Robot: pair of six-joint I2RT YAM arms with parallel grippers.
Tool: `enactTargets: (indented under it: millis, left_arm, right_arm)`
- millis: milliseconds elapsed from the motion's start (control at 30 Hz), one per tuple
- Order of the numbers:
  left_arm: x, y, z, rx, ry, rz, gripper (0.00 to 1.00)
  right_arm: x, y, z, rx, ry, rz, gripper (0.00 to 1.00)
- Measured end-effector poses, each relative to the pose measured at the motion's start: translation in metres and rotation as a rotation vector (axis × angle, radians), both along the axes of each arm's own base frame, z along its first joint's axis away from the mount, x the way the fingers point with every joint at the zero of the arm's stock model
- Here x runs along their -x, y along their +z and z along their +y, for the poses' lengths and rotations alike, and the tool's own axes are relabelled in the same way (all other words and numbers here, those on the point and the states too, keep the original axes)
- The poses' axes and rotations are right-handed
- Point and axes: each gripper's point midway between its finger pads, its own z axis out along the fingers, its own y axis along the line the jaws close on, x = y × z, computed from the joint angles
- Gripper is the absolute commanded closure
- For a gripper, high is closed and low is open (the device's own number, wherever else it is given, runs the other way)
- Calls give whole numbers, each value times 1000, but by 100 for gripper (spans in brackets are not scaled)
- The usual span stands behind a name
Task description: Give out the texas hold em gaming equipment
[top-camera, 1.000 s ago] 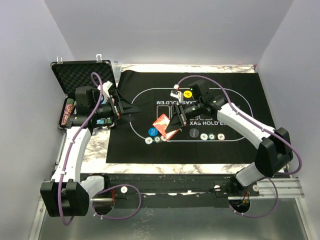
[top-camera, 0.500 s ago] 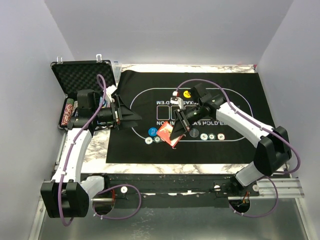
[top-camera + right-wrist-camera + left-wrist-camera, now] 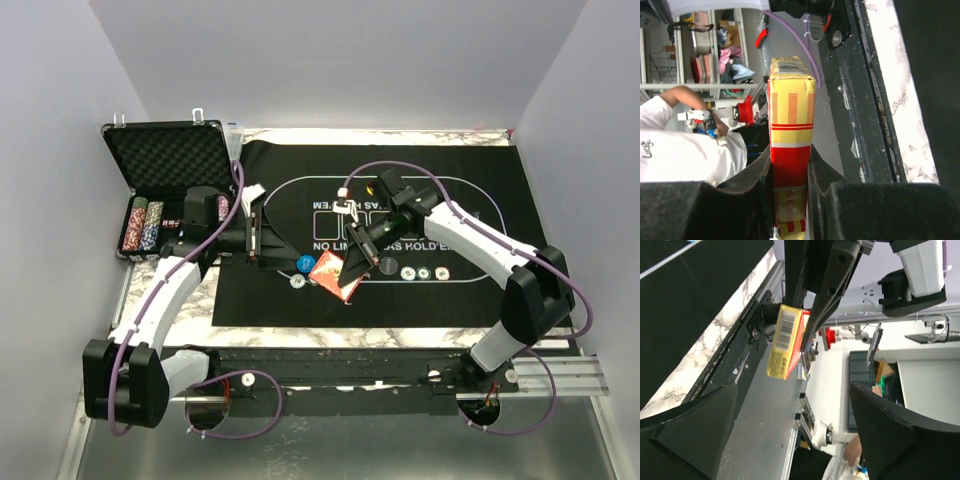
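Observation:
My right gripper (image 3: 345, 268) is shut on the red-orange card box (image 3: 331, 272) and holds it tilted above the near part of the mat. In the right wrist view the box (image 3: 790, 115) stands between the pads, its yellow striped end sticking out. My left gripper (image 3: 262, 233) is open just left of the box, with nothing between its fingers (image 3: 695, 425). The left wrist view shows the box (image 3: 786, 341) ahead of it. A blue button disc (image 3: 303, 264) and striped chips (image 3: 297, 281) lie to the left of the box. More chips (image 3: 424, 274) and a black disc (image 3: 387, 266) lie to the right.
The black felt mat (image 3: 480, 200) covers the marble table top. The open foam-lined case (image 3: 165, 160) stands at the back left with rows of chips (image 3: 145, 222) in it. A yellow disc (image 3: 372, 187) peeks out by the right arm. A metal rail runs along the near edge (image 3: 330, 375).
My left arm has swung right from the case toward the middle of the mat, jaws still open. My right gripper has carried the card box a little toward the near edge.

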Motion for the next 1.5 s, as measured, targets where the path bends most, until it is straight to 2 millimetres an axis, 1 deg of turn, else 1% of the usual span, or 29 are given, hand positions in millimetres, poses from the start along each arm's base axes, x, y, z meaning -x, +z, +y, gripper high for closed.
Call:
enactTargets:
  millis: [67,200,267,333,467,600,667,767,833,900,933,967,1000,1067,1100,1133,1233,1333,1500]
  left_arm:
    - [1,-2,-8,4,-40,-4,7]
    - [2,-5,-21,7,-106,4,19]
    - [2,-6,-28,7,-135,8,23]
    - [4,-7,-33,5,-159,14,25]
    - [9,-9,-40,4,-195,17,27]
    - [16,-9,-45,7,-225,14,33]
    - [19,-8,-47,10,-240,11,43]
    - [22,-7,-50,15,-257,3,61]
    - [23,-5,-51,22,-264,3,76]
    - [24,-2,-51,36,-275,-9,96]
    - [24,1,-51,44,-280,-14,100]
    - [24,2,-51,50,-283,-21,100]
    - [24,3,-51,52,-281,-16,100]
    - [24,4,-51,59,-282,-10,100]
    - [24,3,-51,60,-276,-4,100]
    - [24,3,-51,61,-274,4,100]
    - [23,-2,-48,63,-247,43,100]
    - [16,-6,-41,66,-184,78,100]
    - [-7,-7,-30,77,-44,121,100]
  right_arm:
    - [7,3,3,-15,27,6,99]
    - [18,6,7,-34,67,12,100]
    - [21,9,9,-42,78,14,99]
    - [20,14,11,-54,80,15,99]
    - [17,23,16,-79,77,23,99]
    - [13,26,21,-90,73,38,100]
    - [12,26,22,-89,72,50,99]
    - [10,29,25,-95,72,64,99]
    - [9,30,25,-100,71,67,99]
    - [8,29,26,-95,67,72,98]
    - [9,30,26,-94,67,78,88]
    - [8,30,26,-95,66,79,76]
    - [8,30,27,-93,63,84,54]
    - [7,32,27,-88,56,97,17]
    - [6,33,28,-88,51,101,6]
    - [3,34,30,-89,38,98,0]
    - [-5,37,30,-94,-2,80,0]
    - [-12,39,29,-75,-52,72,0]
    - [-28,38,33,-44,-140,70,0]
